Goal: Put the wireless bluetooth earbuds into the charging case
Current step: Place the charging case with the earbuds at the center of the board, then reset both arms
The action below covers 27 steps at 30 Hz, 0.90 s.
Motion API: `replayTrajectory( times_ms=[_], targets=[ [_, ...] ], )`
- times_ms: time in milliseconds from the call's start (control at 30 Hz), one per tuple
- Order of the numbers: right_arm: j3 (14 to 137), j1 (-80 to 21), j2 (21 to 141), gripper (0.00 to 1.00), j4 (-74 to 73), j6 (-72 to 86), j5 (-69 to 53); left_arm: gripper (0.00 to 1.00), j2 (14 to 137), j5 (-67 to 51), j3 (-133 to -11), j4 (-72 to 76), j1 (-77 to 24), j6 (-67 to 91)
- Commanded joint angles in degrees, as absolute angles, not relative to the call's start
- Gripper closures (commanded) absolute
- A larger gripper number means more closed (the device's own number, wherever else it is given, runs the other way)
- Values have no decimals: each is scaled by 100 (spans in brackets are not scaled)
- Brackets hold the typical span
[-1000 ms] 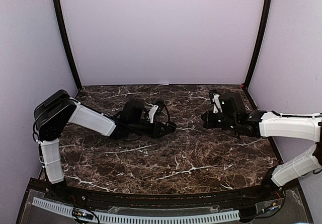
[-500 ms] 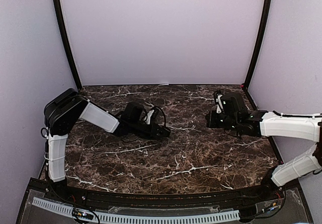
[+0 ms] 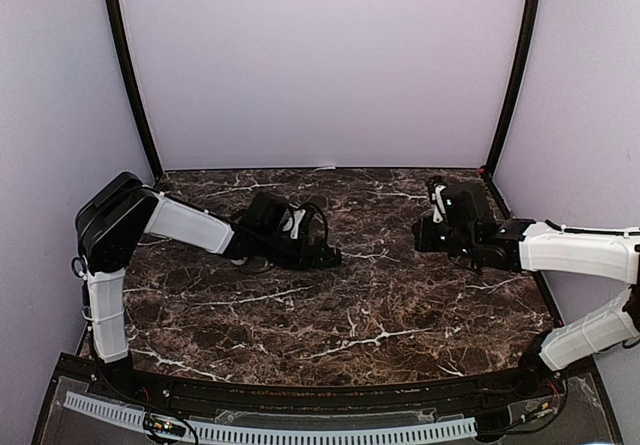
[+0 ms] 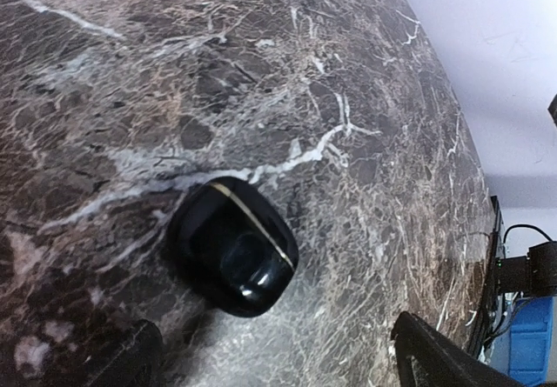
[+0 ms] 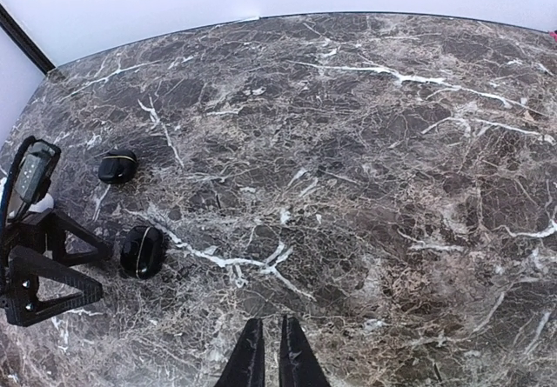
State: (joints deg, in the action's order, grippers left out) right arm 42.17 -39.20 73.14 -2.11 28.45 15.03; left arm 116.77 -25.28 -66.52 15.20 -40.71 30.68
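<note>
A closed black charging case (image 4: 233, 246) with a thin gold seam lies flat on the marble. My left gripper (image 4: 274, 339) stands open just short of it, a finger on each side and neither touching it. From the right wrist view this same case (image 5: 143, 250) sits at the tip of the left gripper (image 5: 103, 270). A second black case (image 5: 117, 166) lies further back. My right gripper (image 5: 271, 352) hovers over bare marble with its fingers almost together and nothing between them. No earbuds show in any view. In the top view the left gripper (image 3: 328, 256) and right gripper (image 3: 425, 235) face each other.
The dark veined marble table (image 3: 350, 315) is closed in by pale walls at the back and sides, with black corner posts (image 3: 130, 75). The black cases are hard to make out against the marble from above.
My left gripper's jaws have spread wide, and the left arm's upper part swung back to the left. The right gripper drew slightly to the right.
</note>
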Motion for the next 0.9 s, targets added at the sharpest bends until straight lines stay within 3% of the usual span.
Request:
replayTrajectory(
  times_ms=[0, 133, 300, 333, 400, 500, 633, 867],
  targets=[
    [4278, -3863, 7153, 91, 47, 2581, 1712, 4, 10946, -1888, -6322, 800, -4050, 2765],
    [4323, -3859, 7051, 87, 248, 2281, 1623, 4, 10083, -1267, -5919, 621, -4051, 2576],
    [4379, -3860, 6751, 74, 548, 1692, 1601, 4, 9016, -359, -5419, 397, -4046, 2278],
    [4342, -3860, 6658, 64, 653, 1571, 1607, 4, 8772, -134, -5310, 409, -4043, 2195],
    [4230, -3859, 6457, 28, 921, 1187, 1532, 5, 8310, 286, -5057, 525, -4020, 2032],
    [3934, -3859, 6239, 4, 1470, 743, 1677, 5, 7631, 926, -4553, 935, -3962, 1695],
    [3370, -3859, 6109, 1, 2435, 193, 2159, 5, 6830, 1698, -3617, 2010, -3930, 960],
    [2713, -3857, 6363, 7, 3584, -481, 3124, 4, 5822, 2878, -1575, 5041, -3806, -1078]
  ],
)
